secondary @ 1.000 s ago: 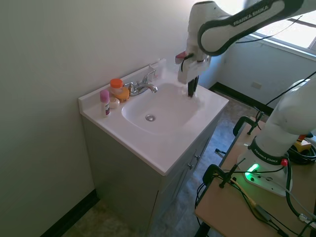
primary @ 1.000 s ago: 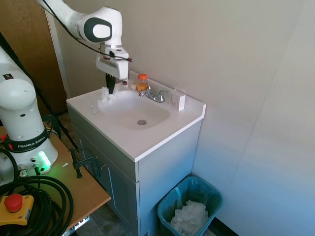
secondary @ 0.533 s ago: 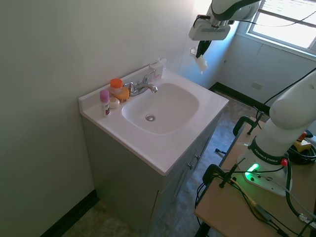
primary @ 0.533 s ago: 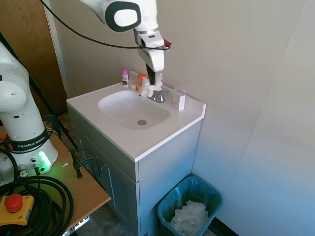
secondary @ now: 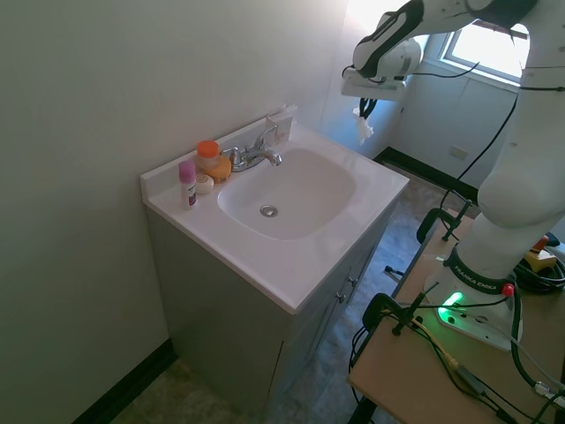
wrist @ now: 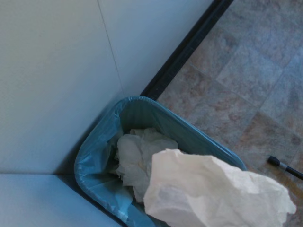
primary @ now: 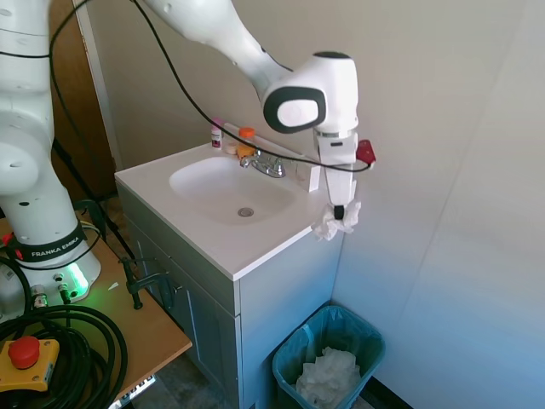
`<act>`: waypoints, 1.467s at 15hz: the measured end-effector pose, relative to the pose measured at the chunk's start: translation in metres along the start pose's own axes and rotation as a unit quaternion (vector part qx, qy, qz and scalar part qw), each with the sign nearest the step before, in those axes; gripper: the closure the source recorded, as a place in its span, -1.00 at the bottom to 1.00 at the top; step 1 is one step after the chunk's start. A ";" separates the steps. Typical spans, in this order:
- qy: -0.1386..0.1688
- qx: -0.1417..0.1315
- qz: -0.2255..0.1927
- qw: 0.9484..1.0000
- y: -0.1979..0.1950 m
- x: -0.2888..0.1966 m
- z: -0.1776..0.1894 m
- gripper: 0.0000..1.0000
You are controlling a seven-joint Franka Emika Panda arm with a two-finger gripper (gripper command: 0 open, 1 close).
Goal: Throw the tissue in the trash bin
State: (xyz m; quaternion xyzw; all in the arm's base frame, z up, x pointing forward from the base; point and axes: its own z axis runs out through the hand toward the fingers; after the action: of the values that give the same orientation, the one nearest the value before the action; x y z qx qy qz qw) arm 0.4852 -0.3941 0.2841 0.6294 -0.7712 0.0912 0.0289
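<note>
The white arm reaches out past the far corner of the vanity, its gripper (primary: pixel 340 213) pointing straight down with the fingers clamped on the tissue (primary: pixel 335 223), which hangs crumpled below them in the air, just off the edge of the white sink top (primary: pixel 281 234). From the other side of the room the same small white wad (secondary: pixel 364 129) dangles under the gripper (secondary: pixel 363 115), beyond the back corner of the counter and near the wall. Down on the floor, tucked between the cabinet and the wall, stands the trash bin (primary: pixel 295 353) with its teal-blue liner, and a heap of crumpled white paper (primary: pixel 328 375) lies inside it. The wrist camera looks down into that bin (wrist: pixel 102 144), with the paper heap (wrist: pixel 135 156) at its bottom and the held tissue (wrist: pixel 213 196) large and close in front. By the faucet (primary: pixel 268 165) sit an orange-capped bottle (primary: pixel 246 141) and a small pink-topped tube (primary: pixel 216 133).
</note>
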 end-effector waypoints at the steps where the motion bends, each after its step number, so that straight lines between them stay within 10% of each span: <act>1: -0.001 -0.011 -0.003 1.000 -0.011 -0.008 0.021 1.00; 7: -0.002 -0.052 0.014 0.999 -0.019 0.004 0.088 1.00; 8: -0.004 -0.056 0.016 0.998 -0.015 0.008 0.093 -1.00; 22: -0.028 -0.038 -0.012 0.999 -0.018 0.031 0.077 -1.00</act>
State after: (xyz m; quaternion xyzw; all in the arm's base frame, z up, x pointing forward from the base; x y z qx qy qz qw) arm 0.5020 -0.4408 0.2150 0.6397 -0.7667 0.0441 0.0321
